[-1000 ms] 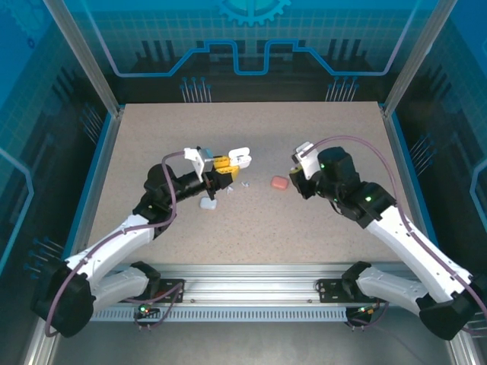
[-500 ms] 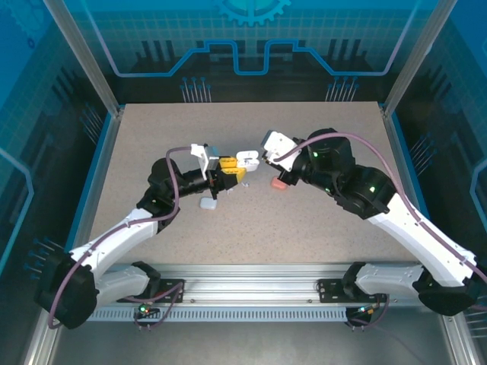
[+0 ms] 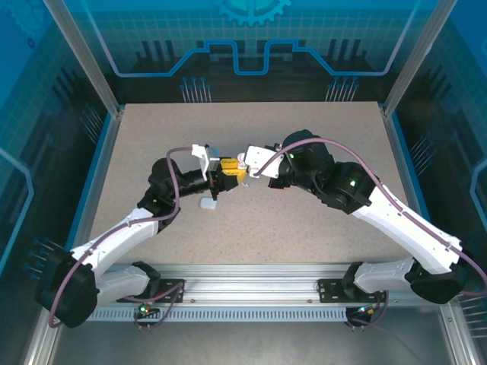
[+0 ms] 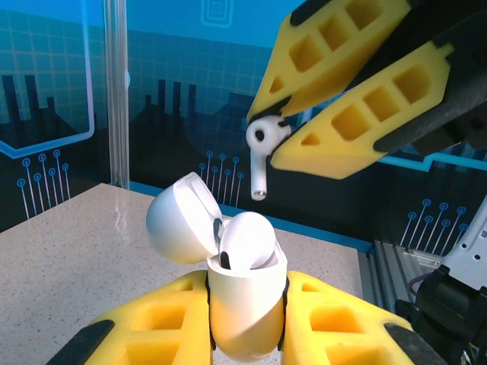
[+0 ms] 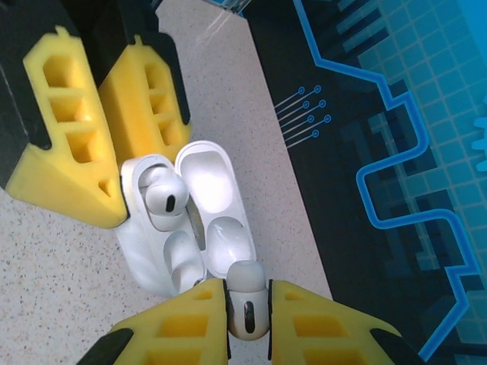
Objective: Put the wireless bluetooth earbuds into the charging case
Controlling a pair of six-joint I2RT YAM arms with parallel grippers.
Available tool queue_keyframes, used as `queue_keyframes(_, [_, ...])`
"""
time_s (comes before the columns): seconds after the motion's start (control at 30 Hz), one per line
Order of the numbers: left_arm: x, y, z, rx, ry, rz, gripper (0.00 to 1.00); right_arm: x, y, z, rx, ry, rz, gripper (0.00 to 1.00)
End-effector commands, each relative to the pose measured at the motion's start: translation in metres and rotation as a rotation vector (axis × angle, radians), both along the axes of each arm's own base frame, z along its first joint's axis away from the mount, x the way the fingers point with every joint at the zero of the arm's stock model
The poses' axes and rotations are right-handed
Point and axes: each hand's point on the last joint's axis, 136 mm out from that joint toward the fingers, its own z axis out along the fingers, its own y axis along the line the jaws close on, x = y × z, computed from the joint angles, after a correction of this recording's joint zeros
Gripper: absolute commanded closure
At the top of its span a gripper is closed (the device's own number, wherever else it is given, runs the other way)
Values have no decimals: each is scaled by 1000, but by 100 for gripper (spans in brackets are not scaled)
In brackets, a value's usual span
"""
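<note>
My left gripper is shut on a white charging case, held upright off the table with its lid flipped open. One white earbud sits in the case. Right above it my right gripper is shut on a second white earbud, stem pointing down. In the right wrist view that held earbud hangs beside the case's empty slot, with the seated earbud next to it. From above, both grippers meet at mid-table.
A second white case lies shut on the speckled table, just near of the left gripper. The right arm arches across the table's right half. Blue walls close in the sides and back.
The right arm has swung left across the table with its earbud, from the right half to just above the open case. The left gripper has held the case nearly still.
</note>
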Motion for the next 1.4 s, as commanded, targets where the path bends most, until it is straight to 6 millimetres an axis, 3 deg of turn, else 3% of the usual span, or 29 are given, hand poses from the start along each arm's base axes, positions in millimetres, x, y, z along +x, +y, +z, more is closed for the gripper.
queue_keyframes(0.0, [-7,-3,19,-27,-59,-35,98,-3,0,5,-51,-30,22,85])
queue_keyframes(0.53, [-8,-3,17,-20,-60,-35,98,2,9,-7,-94,-23,33,86])
queue_keyframes(1.1, [-9,-2,17,-21,-64,-33,98,-12,16,-19,-105,56,104,85])
queue_keyframes(1.37, [-10,-2,18,-24,-70,-33,98,-8,18,-27,-112,89,105,84])
